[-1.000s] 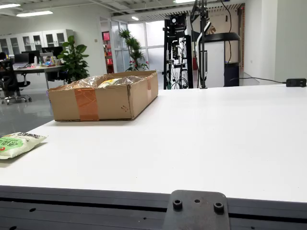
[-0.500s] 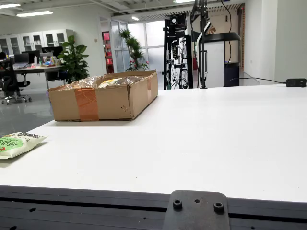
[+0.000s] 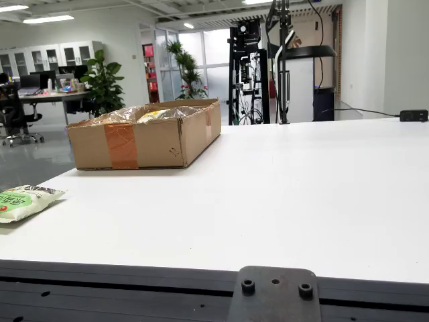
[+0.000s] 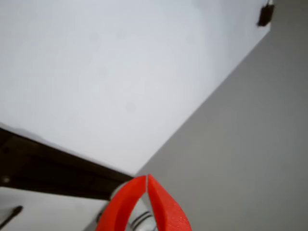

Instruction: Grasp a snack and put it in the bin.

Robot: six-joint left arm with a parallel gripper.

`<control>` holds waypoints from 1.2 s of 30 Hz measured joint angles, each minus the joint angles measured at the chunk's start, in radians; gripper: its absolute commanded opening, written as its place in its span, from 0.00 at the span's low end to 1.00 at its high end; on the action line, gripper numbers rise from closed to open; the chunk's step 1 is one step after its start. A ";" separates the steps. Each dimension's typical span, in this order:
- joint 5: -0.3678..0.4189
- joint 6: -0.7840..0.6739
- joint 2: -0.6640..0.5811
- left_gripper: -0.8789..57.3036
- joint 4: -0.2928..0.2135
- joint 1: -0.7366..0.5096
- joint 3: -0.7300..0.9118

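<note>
In the view from the side, a green snack packet (image 3: 23, 201) lies flat at the table's left edge. A cardboard box (image 3: 144, 137) with orange tape stands at the back left and holds several shiny snack bags (image 3: 137, 115). No gripper shows in that view. In the view that rides on the gripper, my gripper (image 4: 147, 182) is at the bottom, its two red fingers (image 4: 124, 204) meeting at the tips with nothing between them. It hangs over the table's edge, and neither the snack nor the box shows there.
The white table (image 3: 301, 194) stretches wide in the view from the side. A black adapter (image 3: 413, 115) with a cable sits at its far right edge, also seen as the black adapter (image 4: 264, 14) from the gripper. A metal mount plate (image 3: 275, 295) sits at the front edge. Grey floor (image 4: 240, 144) lies beyond the table.
</note>
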 measured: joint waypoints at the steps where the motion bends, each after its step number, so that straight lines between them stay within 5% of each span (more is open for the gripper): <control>1: -0.021 -0.033 0.001 0.01 0.011 0.009 -0.002; 12: -0.069 -0.184 0.185 0.08 0.052 0.066 -0.256; 21: 0.056 -0.302 0.369 0.14 0.095 0.094 -0.482; 36: 0.310 -0.832 0.393 0.29 0.210 0.173 -0.432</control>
